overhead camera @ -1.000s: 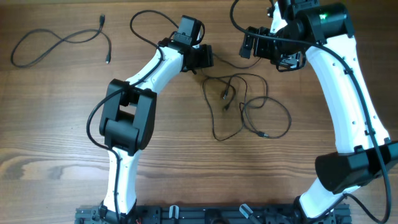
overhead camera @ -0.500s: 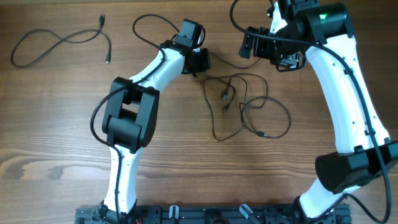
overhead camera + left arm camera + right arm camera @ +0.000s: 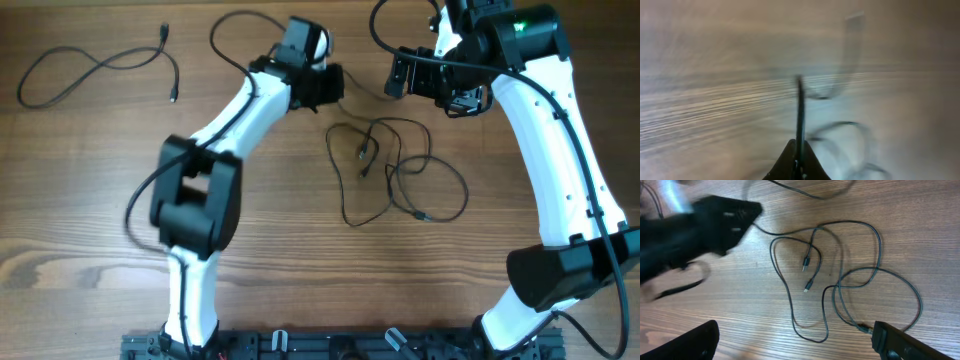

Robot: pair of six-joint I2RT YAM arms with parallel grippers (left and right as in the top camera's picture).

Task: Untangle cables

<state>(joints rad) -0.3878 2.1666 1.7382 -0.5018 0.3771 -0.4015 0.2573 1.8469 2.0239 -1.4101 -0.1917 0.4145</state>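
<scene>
Black cable pinched by left claw (overhead hides this).

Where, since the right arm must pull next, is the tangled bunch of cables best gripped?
Probably take the tangled cables at the wide outer loop on the right arm's side, coming straight down with the open right gripper, fingers across the strand. That loop lies flat and alone, clear of the crossings and far from the left gripper, shut on a strand at the other end.
</scene>
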